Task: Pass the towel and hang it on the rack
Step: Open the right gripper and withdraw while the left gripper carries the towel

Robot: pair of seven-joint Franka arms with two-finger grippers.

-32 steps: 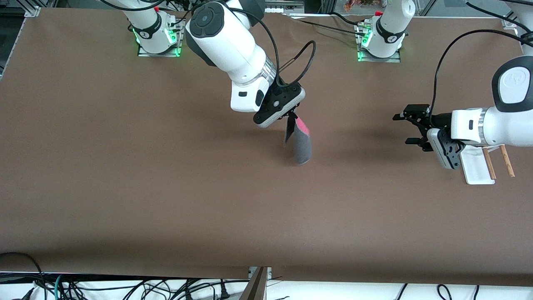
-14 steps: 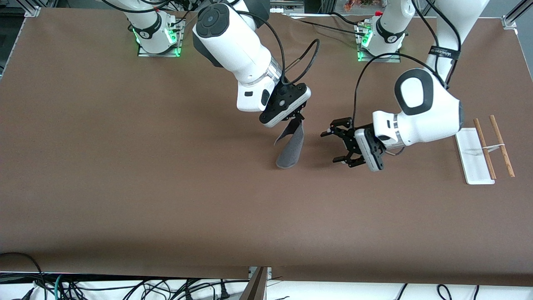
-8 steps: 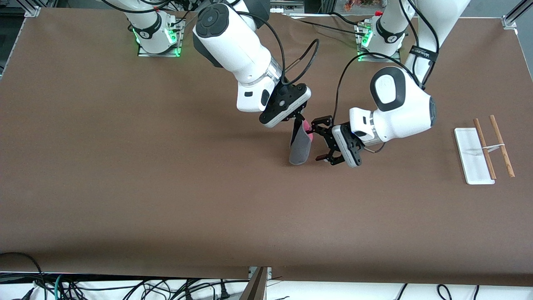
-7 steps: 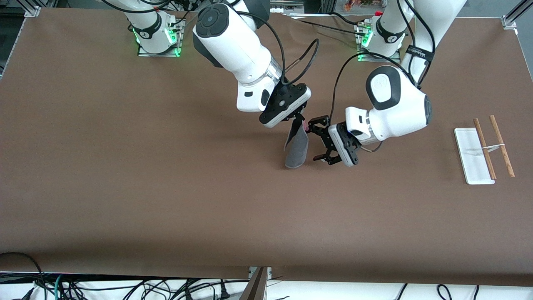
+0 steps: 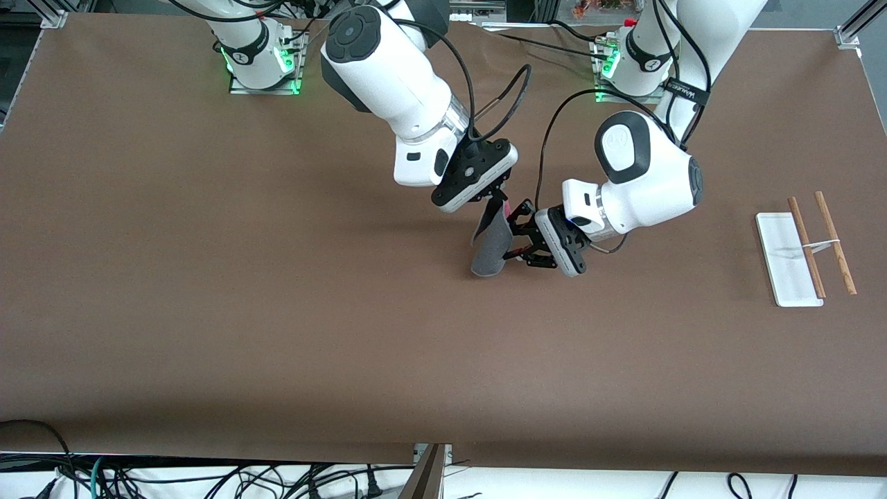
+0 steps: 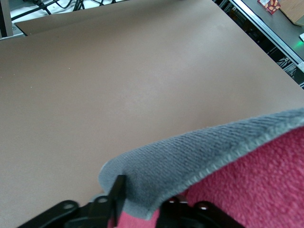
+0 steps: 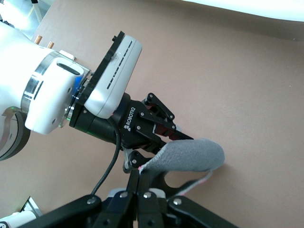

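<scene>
The left claw had its fingertips buried in the folds of the towel, so from the front nobody could say how far they had closed. In the left wrist view the towel ran off the frame's edge and covered only part of the right finger. The right claw was tucked under its own wrist housing in the front view, tips out of sight. Over in the right wrist view, the rack showed only as two rod ends and a corner of the white base, the rest hidden behind the other arm.
</scene>
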